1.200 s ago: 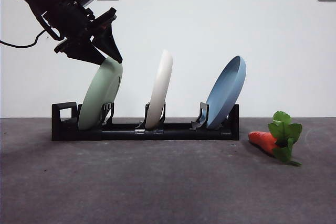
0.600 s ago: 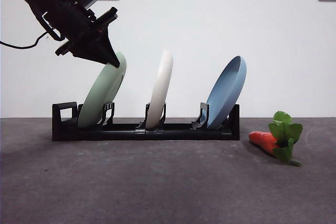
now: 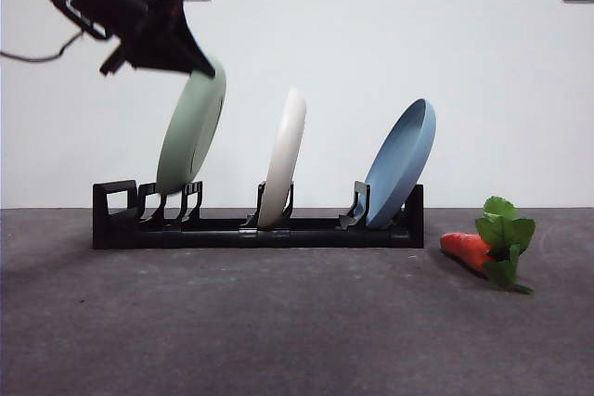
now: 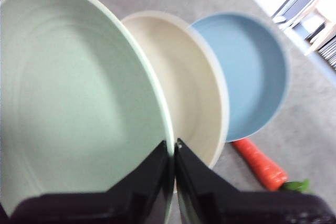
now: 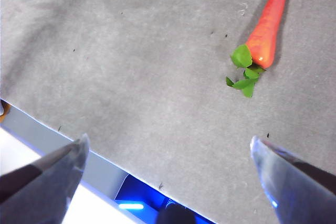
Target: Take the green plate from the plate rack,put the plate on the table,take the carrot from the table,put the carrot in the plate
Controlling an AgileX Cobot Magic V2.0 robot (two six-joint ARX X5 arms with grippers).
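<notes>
My left gripper point(image 3: 200, 67) is shut on the top rim of the green plate point(image 3: 190, 132), which hangs tilted with its lower edge just above the left slots of the plate rack point(image 3: 255, 229). In the left wrist view the jaws point(image 4: 173, 148) pinch the green plate's rim point(image 4: 79, 93). The carrot point(image 3: 469, 249) lies on the table point(image 3: 278, 322) right of the rack, leaves toward the front. My right gripper point(image 5: 168, 150) is open above the table, and the carrot point(image 5: 266, 30) lies some way ahead of it.
A cream-white plate point(image 3: 283, 157) stands in the rack's middle slot and a blue plate point(image 3: 401, 162) leans in its right slot. Both show behind the green plate in the left wrist view. The table's near edge point(image 5: 63, 145) runs below the right gripper.
My left gripper has risen with the green plate. The plate's lower edge has come up out of the rack slot. Nothing else moved.
</notes>
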